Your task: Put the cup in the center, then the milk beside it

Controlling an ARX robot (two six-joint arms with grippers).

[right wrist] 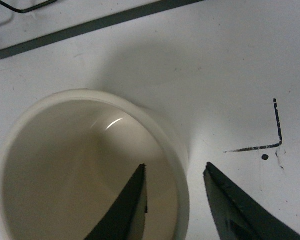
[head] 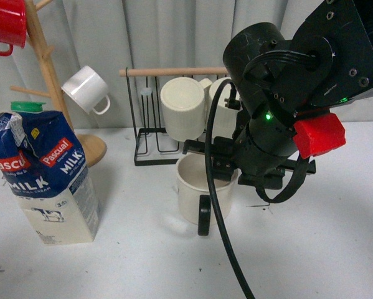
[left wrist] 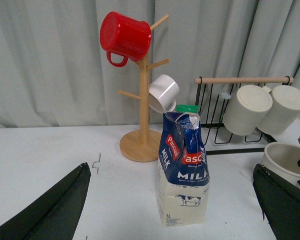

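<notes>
Right gripper (right wrist: 174, 169) spread, straddling cup (head: 195, 187) rim: one finger inside, one outside, not clamped. Left gripper (left wrist: 170, 167) spread wide, empty. Milk carton (head: 46, 180) upright.

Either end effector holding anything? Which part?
Nothing gripped. Right end effector straddles the cup rim, jaws open; left end effector open, empty.

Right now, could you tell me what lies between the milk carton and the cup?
Nothing: the front view shows only bare table between the milk carton and the cup.
</notes>
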